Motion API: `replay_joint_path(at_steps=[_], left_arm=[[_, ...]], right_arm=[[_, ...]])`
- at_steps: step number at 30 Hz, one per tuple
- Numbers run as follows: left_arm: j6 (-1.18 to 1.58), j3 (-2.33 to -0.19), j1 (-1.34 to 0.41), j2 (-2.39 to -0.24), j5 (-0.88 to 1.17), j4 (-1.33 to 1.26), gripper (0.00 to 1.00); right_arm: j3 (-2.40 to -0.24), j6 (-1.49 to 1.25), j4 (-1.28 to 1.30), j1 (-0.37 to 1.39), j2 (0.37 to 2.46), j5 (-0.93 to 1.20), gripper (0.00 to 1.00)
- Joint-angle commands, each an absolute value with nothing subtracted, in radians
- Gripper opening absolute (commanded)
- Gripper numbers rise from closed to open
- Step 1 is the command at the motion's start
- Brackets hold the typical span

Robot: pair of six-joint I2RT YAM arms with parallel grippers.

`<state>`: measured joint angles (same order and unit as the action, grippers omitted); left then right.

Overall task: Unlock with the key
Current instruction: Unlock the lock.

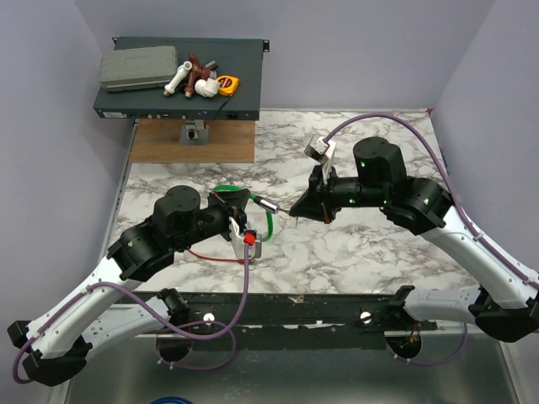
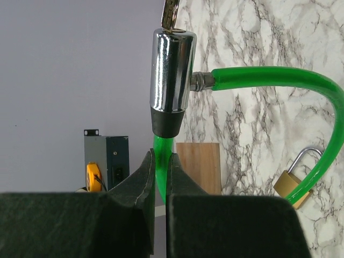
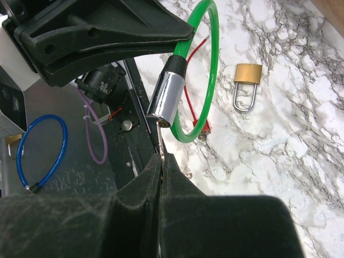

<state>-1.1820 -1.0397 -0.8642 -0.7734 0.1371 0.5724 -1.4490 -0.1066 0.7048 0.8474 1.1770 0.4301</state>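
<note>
A green cable lock (image 1: 269, 223) loops above the marble table, ending in a chrome cylinder (image 1: 268, 203). My left gripper (image 1: 240, 208) is shut on the green cable (image 2: 161, 172) just below the cylinder (image 2: 172, 75) and holds it up. My right gripper (image 1: 295, 210) is shut on the small silvery key (image 3: 161, 142). The key's tip meets the keyhole end of the cylinder (image 3: 166, 99). The key also shows at the cylinder's top in the left wrist view (image 2: 171, 13). A brass padlock (image 3: 248, 75) lies on the table beside the loop.
A dark box (image 1: 244, 93) at the back left carries a grey case (image 1: 139, 69), pipe fittings (image 1: 194, 77) and a yellow tape measure (image 1: 227, 83). A wooden board (image 1: 198, 141) lies in front of it. A blue cable loop (image 3: 40, 150) lies below the table edge.
</note>
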Motion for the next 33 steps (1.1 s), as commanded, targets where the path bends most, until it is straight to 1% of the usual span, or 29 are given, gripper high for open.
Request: replay_joint_path(at_steps=[1, 21, 33], left_arm=[[-1.195, -1.055, -0.879, -0.763, 0.160, 0.530, 0.00], [-1.211, -1.039, -0.879, -0.759, 0.140, 0.521, 0.00], [-1.220, -1.034, -0.881, -0.764, 0.138, 0.528, 0.00]], right_arm=[[-1.434, -0.094, 0.713, 0.852, 1.165, 0.363, 0.01], [-1.412, -0.095, 0.733, 0.852, 1.141, 0.361, 0.01], [-1.441, -0.096, 0.739, 0.853, 1.148, 0.375, 0.01]])
